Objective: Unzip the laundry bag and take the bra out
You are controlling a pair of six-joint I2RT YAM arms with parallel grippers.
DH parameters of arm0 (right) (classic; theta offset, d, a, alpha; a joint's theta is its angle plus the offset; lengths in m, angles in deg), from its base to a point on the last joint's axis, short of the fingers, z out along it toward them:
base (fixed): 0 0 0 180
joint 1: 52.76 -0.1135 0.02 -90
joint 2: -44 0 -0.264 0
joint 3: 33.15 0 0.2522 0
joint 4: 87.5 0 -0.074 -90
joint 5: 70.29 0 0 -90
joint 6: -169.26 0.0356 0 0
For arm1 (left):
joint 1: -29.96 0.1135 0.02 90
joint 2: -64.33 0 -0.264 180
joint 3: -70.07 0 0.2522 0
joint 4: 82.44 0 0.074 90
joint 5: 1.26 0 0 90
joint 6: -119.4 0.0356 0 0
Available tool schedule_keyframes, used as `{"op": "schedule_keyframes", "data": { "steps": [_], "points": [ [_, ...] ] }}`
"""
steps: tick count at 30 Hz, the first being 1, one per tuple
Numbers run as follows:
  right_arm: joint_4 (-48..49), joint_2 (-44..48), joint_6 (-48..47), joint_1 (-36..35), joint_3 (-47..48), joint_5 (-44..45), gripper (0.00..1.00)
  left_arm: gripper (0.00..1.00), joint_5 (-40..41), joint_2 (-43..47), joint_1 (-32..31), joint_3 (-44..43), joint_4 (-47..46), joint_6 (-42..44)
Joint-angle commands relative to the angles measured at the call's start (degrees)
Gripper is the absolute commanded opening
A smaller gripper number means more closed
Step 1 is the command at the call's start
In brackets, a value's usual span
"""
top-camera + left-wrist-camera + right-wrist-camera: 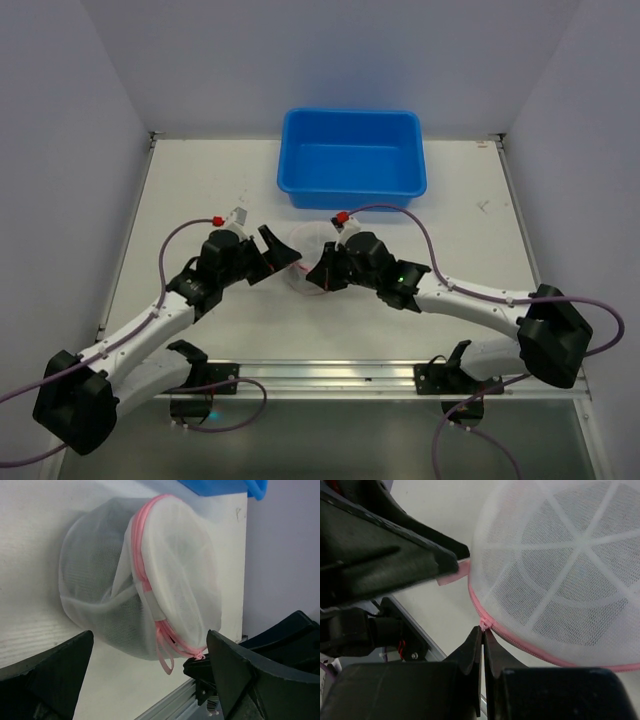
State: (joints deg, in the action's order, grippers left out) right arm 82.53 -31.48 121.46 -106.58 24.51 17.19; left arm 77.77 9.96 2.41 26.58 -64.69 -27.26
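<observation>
We see laundry bag (pixel 303 262) at frame centre, just below blue tub (pixel 352 158) | left gripper (pixel 150 647) spread wide, flanking the bag | right gripper (pixel 483 632) pinched narrow on zipper pull (pixel 484 625) at the bag's pink rim

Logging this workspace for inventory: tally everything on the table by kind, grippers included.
Mesh laundry bag: 1
Blue plastic tub: 1
Grippers: 2 (left gripper, right gripper)
Total: 4
</observation>
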Motion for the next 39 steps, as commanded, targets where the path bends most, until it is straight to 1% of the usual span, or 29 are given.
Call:
{"op": "schedule_keyframes", "data": {
  "steps": [1, 3, 6, 7, 9, 12, 13, 15, 18, 21, 22, 23, 24, 25, 28, 30, 34, 36, 37, 39],
  "points": [
    [2.62, -1.68, -0.01, -1.20, 2.94, 1.82, 0.00, 0.97, 4.27, -1.44, -5.04, 0.21, -2.84, -5.29],
    [2.45, -2.30, -0.18, -1.99, 3.38, 2.08, 0.00, 0.93, 5.16, -3.80, -6.37, -0.84, -5.64, -5.91],
    [2.10, -2.48, -0.27, -2.43, 3.74, 2.35, 0.00, 0.84, 5.60, -6.53, -7.08, -1.29, -7.58, -7.05],
    [2.10, -2.39, -0.27, -2.60, 3.74, 2.44, 0.00, 0.79, 6.64, -6.89, -7.43, -1.29, -8.03, -7.49],
    [2.10, -2.30, -0.18, -2.78, 3.47, 2.44, 0.00, 0.63, 7.62, -7.59, -7.78, -0.77, -8.56, -7.93],
    [0.96, -1.51, -0.27, -2.78, 2.60, 4.37, 0.00, 0.35, 8.15, -7.42, -7.78, 0.11, -8.82, -8.46],
    [0.17, -0.38, -0.36, -2.78, 2.16, 4.72, 0.00, 0.16, 8.76, -7.24, -7.69, 0.29, -8.74, -8.38],
    [-0.62, 1.03, -1.85, -2.87, 0.49, 6.91, 0.00, 0.01, 9.03, -6.54, -7.78, 0.47, -7.78, -7.85],
    [-2.64, 3.93, -4.57, -1.82, -1.79, 9.63, 0.00, 0.00, 9.20, -5.93, -7.52, 0.12, -5.76, -6.36],
    [-4.66, 7.53, -5.72, 2.13, -5.13, 10.00, 0.00, 0.00, 8.15, -4.96, -7.17, 0.38, -4.52, -4.61],
    [-6.24, 8.50, -5.81, 3.88, -6.01, 9.56, 0.00, 0.00, 7.19, -4.78, -7.08, 0.38, -4.17, -4.07],
    [-6.69, 9.55, -5.98, 8.08, -8.02, 9.12, 0.00, 0.00, 6.49, -4.43, -6.90, 0.38, -4.08, -3.55],
    [-7.13, 11.48, -6.07, 10.21, -8.91, 8.59, 0.00, 0.00, 5.78, -4.34, -6.64, 0.29, -1.99, -3.02],
    [-8.52, 12.19, -6.33, 14.06, -9.53, 7.89, 0.00, 0.00, 4.30, -4.17, -6.46, 0.38, -1.62, -1.71],
    [-12.56, 13.61, -7.91, 19.00, -9.54, 7.97, 0.00, 0.00, 1.13, -3.90, -5.32, 0.12, 0.22, 1.90],
    [-15.55, 12.65, -9.23, 20.42, -8.66, 7.97, 0.00, 0.00, -1.85, -4.08, -3.40, -0.14, 1.54, 5.75],
    [-17.33, 10.10, -12.04, 20.51, -6.20, 5.61, 0.00, 0.00, -8.54, -6.88, 1.70, -2.33, 2.86, 13.23],
    [-15.67, 9.83, -12.93, 20.08, -6.19, -0.79, 0.00, 0.00, -8.47, -11.18, 2.15, -6.90, 4.53, 17.53],
    [-15.31, 9.74, -13.01, 18.77, -5.93, -2.56, 0.00, 0.07, -8.20, -12.68, 2.15, -8.65, 5.23, 18.42],
    [-14.52, 9.65, -11.70, 16.66, -5.32, -5.02, 0.00, 0.14, -8.37, -17.60, 2.15, -13.58, 4.54, 19.39]
  ]
}}
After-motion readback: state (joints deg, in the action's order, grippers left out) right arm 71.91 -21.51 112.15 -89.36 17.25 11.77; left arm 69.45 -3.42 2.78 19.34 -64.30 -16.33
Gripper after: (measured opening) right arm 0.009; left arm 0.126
